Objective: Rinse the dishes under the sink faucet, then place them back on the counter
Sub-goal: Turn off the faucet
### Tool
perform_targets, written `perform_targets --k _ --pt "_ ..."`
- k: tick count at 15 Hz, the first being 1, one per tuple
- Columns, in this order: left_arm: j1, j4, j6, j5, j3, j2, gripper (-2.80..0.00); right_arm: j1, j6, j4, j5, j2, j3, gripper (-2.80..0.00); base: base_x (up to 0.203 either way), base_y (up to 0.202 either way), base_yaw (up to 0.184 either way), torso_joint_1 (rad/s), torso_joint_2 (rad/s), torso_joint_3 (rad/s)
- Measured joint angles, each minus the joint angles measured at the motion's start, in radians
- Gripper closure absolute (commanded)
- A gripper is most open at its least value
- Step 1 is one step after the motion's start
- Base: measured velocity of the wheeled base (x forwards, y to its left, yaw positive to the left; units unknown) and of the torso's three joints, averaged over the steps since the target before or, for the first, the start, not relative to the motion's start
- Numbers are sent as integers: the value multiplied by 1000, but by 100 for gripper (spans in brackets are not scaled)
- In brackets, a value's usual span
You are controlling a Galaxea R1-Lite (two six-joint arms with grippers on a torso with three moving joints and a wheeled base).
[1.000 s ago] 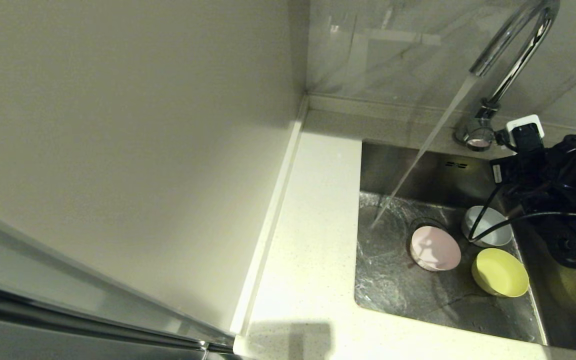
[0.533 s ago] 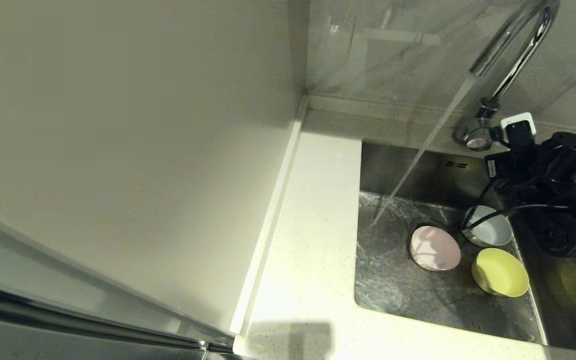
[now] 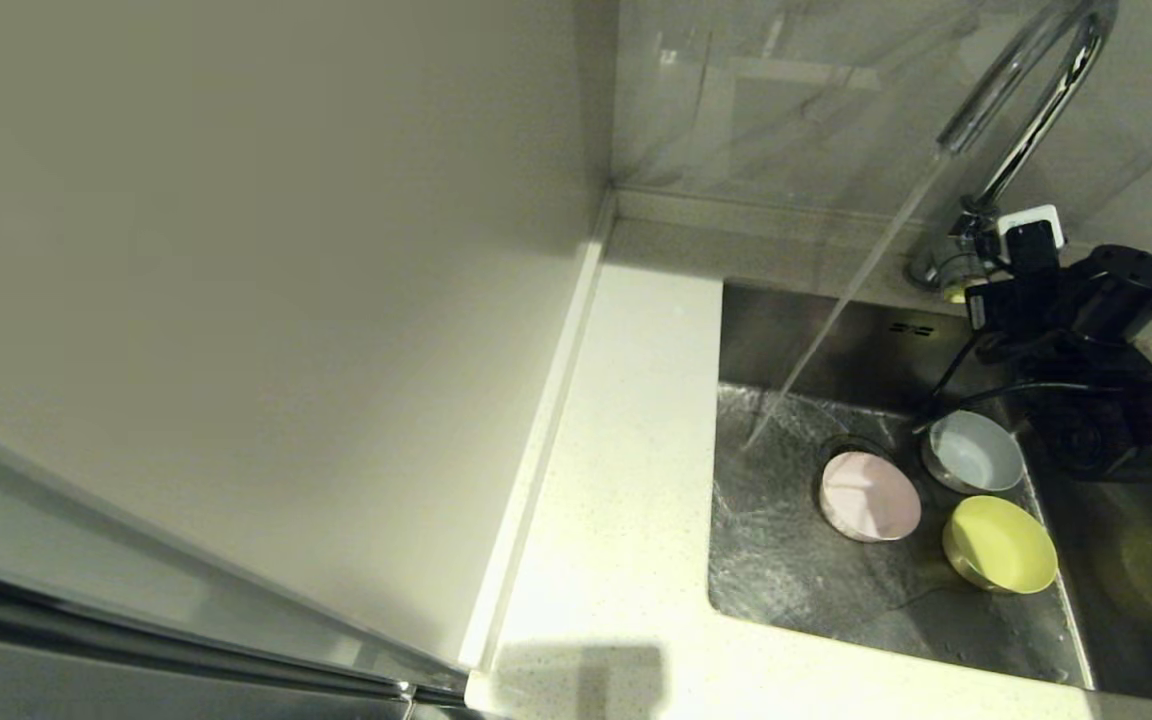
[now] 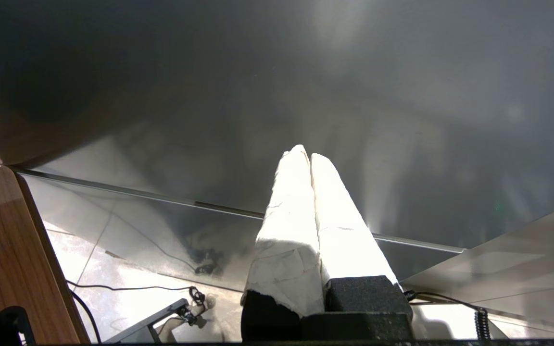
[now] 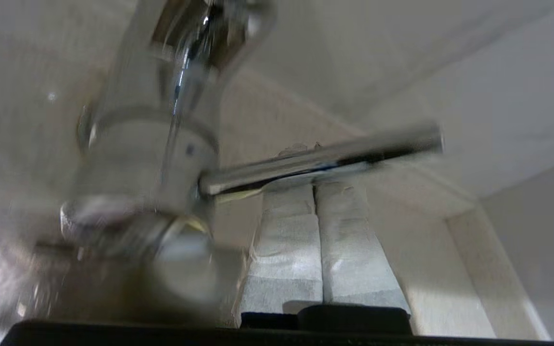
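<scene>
The chrome sink faucet (image 3: 1026,110) is running, and its stream lands in the steel sink (image 3: 786,580) left of the drain. Three bowls sit on the sink floor: pale pink (image 3: 870,496), pale blue-grey (image 3: 976,452) and yellow-green (image 3: 1000,545). My right arm (image 3: 1086,300) reaches to the faucet's base. In the right wrist view my right gripper (image 5: 314,185) is shut and empty, its tips right at the thin side lever (image 5: 320,161), which crosses in front of them. My left gripper (image 4: 306,156) is shut, empty and parked away from the sink.
The speckled off-white counter (image 3: 626,480) runs along the sink's left side and front. A tall pale wall panel (image 3: 266,300) stands to the left of the counter. A black cable (image 3: 966,405) from my right arm hangs just behind the blue-grey bowl.
My right arm has moved back toward the faucet's base, uncovering the blue-grey bowl. The water keeps running and the bowls have not moved.
</scene>
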Motion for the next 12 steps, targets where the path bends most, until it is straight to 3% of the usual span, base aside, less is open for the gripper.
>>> perform_targets --k 5,12 --pt "0 0 0 0 0 0 0 1 -23 26 -4 50 -92 0 0 0 0 0 0 0" --pt "0 0 0 0 0 0 0 -14 -28 20 -15 72 -101 0 0 0 0 0 0 0"
